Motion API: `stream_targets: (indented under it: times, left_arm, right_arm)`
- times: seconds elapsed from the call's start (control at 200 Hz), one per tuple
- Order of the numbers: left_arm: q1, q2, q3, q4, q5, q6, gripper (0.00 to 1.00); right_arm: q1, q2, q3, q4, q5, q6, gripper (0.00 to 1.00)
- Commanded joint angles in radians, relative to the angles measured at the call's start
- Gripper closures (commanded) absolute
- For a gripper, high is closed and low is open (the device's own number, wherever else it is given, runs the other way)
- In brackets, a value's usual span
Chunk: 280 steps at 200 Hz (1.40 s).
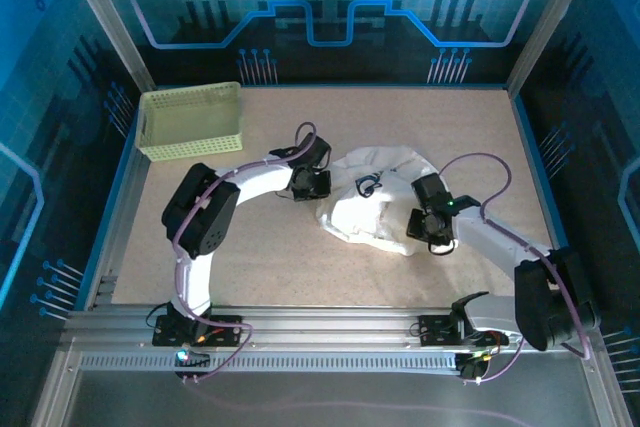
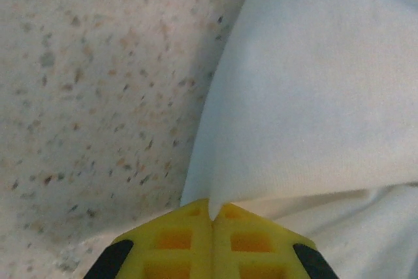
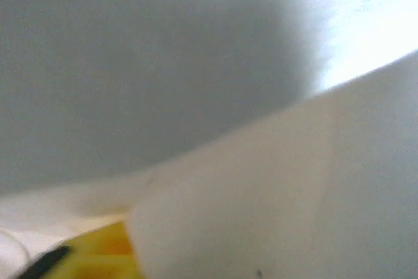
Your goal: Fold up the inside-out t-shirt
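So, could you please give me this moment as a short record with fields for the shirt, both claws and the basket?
t-shirt: white, crumpled mid-table between the arms
left claw: shut, pinching a fold of the t-shirt
right claw: at the t-shirt's right edge, cloth against its camera; grip unclear
basket: pale yellow-green lattice, far left corner, apart from the t-shirt
fold: not yet made
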Motion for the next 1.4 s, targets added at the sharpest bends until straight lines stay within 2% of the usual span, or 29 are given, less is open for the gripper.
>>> stream_targets:
  times: [0.0,0.08,0.205,0.485,0.6,0.775,0.845,0.91,0.94,0.996,1.076,1.136,1.231,1.331,1.396]
  left_arm:
    - [0.022,-0.117,-0.054,0.022,0.006,0.008,1.0]
    - [0.044,-0.206,-0.121,0.048,-0.012,0.005,1.0]
    - [0.077,-0.382,-0.2,0.037,-0.074,0.009,1.0]
    - [0.143,-0.889,-0.274,-0.058,-0.264,0.083,1.0]
    - [0.146,-1.054,-0.252,-0.064,-0.3,0.155,1.0]
    - [0.144,-1.108,-0.249,-0.039,-0.19,0.205,1.0]
    - [0.143,-1.079,-0.284,-0.015,-0.091,0.182,1.0]
    - [0.12,-1.033,-0.326,0.026,0.027,0.142,1.0]
    - [0.091,-1.009,-0.35,0.048,0.049,0.128,1.0]
    - [-0.005,-0.96,-0.386,0.078,0.033,0.121,1.0]
    - [-0.163,-0.87,-0.417,0.117,-0.002,0.125,1.0]
    - [-0.242,-0.805,-0.439,0.146,0.005,0.097,1.0]
    - [-0.326,-0.755,-0.494,0.208,0.004,0.063,0.83]
    - [-0.36,-0.745,-0.521,0.197,-0.022,0.057,0.73]
    - [-0.36,-0.771,-0.528,0.162,-0.057,0.066,0.6]
  right_arm:
    - [-0.018,-0.027,0.055,-0.007,0.066,-0.029,0.9]
    - [-0.035,-0.082,0.083,-0.054,0.095,-0.059,1.0]
    - [-0.075,-0.183,0.153,-0.13,0.073,-0.122,1.0]
    - [-0.182,-0.299,0.405,-0.224,-0.201,-0.189,1.0]
    - [-0.228,-0.302,0.472,-0.244,-0.229,-0.166,1.0]
    - [-0.439,-0.284,0.375,-0.221,-0.218,-0.106,1.0]
    - [-0.507,-0.254,0.298,-0.178,-0.273,-0.09,1.0]
    - [-0.52,-0.215,0.243,-0.138,-0.314,-0.09,1.0]
    - [-0.518,-0.197,0.22,-0.124,-0.321,-0.09,0.92]
    - [-0.518,-0.165,0.175,-0.098,-0.327,-0.096,0.68]
    - [-0.518,-0.132,0.156,-0.098,-0.313,-0.116,0.53]
    - [-0.515,-0.131,0.162,-0.113,-0.288,-0.129,0.45]
    - [-0.467,-0.169,0.191,-0.137,-0.222,-0.156,0.36]
    - [-0.351,-0.173,0.253,-0.157,-0.164,-0.182,0.33]
    - [-0.252,-0.136,0.287,-0.163,-0.12,-0.188,0.32]
